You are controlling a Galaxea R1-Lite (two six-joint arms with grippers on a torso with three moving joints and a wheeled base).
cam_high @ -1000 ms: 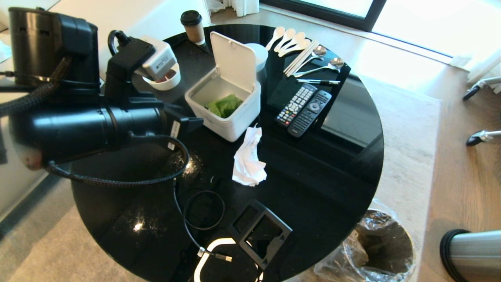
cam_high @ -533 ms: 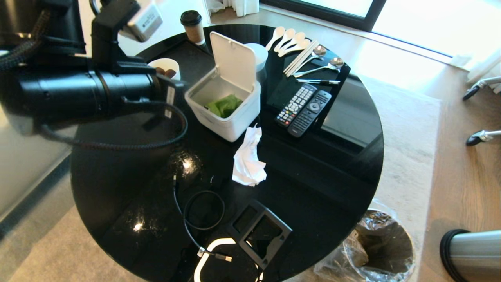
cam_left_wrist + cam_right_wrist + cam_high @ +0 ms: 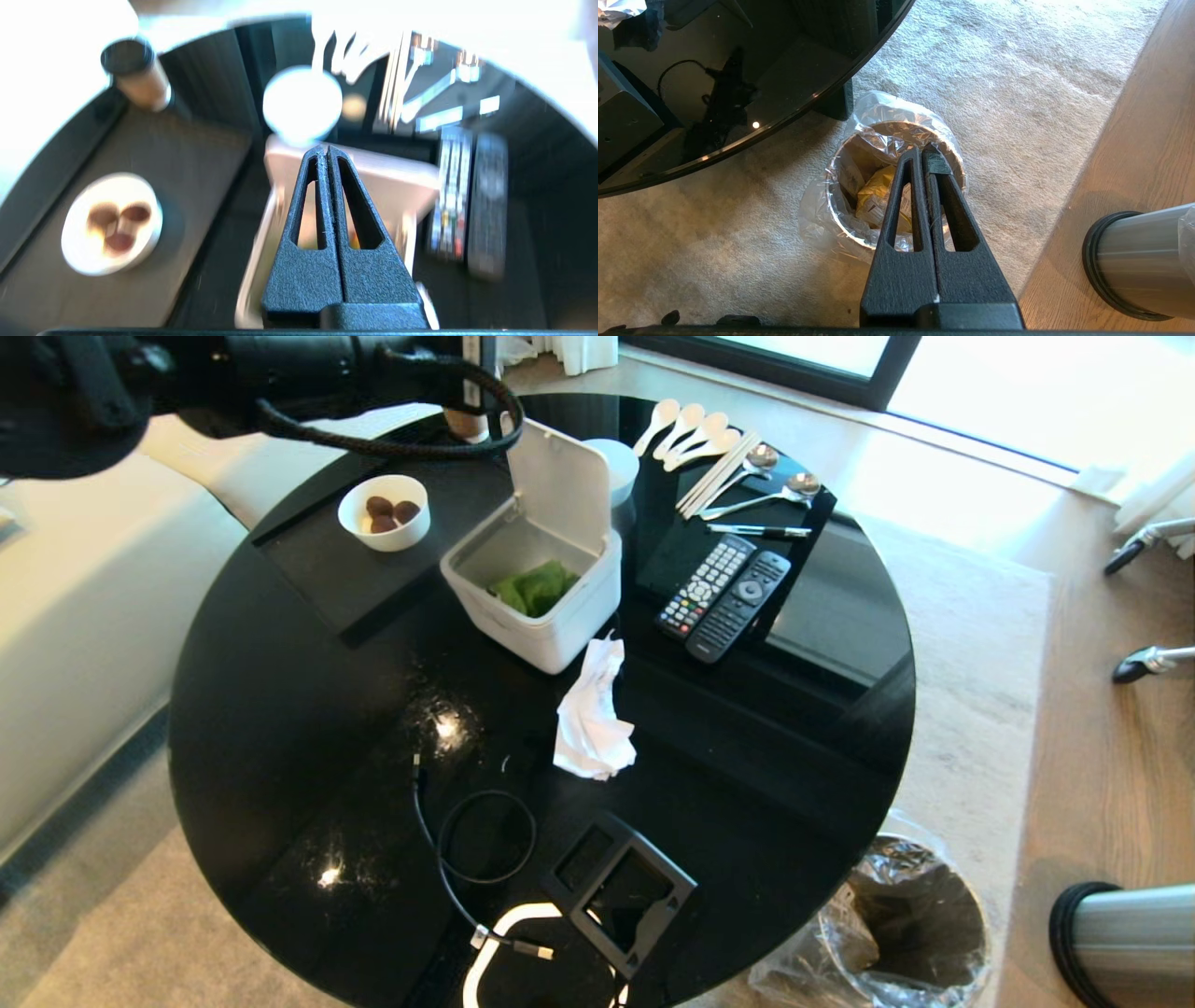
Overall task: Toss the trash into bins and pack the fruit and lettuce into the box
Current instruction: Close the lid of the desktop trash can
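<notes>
left hand (image 3: 327, 154), now pinched empty, has lifted away above the box (image 3: 532, 583), lettuce (image 3: 537, 588) inside; tissue (image 3: 590, 714) remains.

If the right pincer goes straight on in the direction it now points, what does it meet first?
Most likely the lined bin on the carpet: the shut right pincer points into its mouth, where the gold-yellow wrapper lies. Depth is unclear.

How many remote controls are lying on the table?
2: a silver-faced remote with coloured buttons and, touching its side, a black remote, both right of the white box.
</notes>
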